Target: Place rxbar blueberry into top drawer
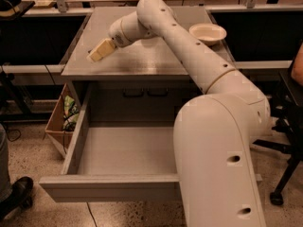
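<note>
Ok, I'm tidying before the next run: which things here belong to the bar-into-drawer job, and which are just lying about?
Job: tool, at the left of the cabinet top; drawer, pulled open; bar, not in sight, perhaps under the tool.
Lying about: bowl, at the right rear of the cabinet top; box, beside the drawer's left wall.
</note>
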You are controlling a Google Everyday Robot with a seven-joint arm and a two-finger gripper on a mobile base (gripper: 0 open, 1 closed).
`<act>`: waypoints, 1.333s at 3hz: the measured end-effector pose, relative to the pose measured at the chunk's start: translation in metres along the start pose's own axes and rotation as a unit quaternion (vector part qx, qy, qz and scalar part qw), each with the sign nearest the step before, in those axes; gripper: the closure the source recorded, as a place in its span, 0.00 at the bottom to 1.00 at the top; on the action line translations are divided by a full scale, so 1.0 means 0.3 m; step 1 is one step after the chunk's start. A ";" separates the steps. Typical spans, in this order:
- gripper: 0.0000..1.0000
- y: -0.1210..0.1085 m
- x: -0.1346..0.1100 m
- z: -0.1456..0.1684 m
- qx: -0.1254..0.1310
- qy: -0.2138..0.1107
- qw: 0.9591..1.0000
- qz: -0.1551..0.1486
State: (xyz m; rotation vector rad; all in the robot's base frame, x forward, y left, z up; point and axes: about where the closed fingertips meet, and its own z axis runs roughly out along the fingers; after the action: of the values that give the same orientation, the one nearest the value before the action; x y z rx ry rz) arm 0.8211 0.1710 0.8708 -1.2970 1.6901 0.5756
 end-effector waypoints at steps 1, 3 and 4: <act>0.00 -0.035 0.006 0.047 0.005 -0.003 1.000 0.018; 0.18 -0.066 0.053 0.137 0.005 0.007 0.998 0.058; 0.41 -0.063 0.100 0.158 0.002 0.017 0.997 0.081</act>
State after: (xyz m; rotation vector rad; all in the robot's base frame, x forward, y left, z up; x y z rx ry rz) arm 0.8550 0.1868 0.8248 -1.1798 1.8354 0.6484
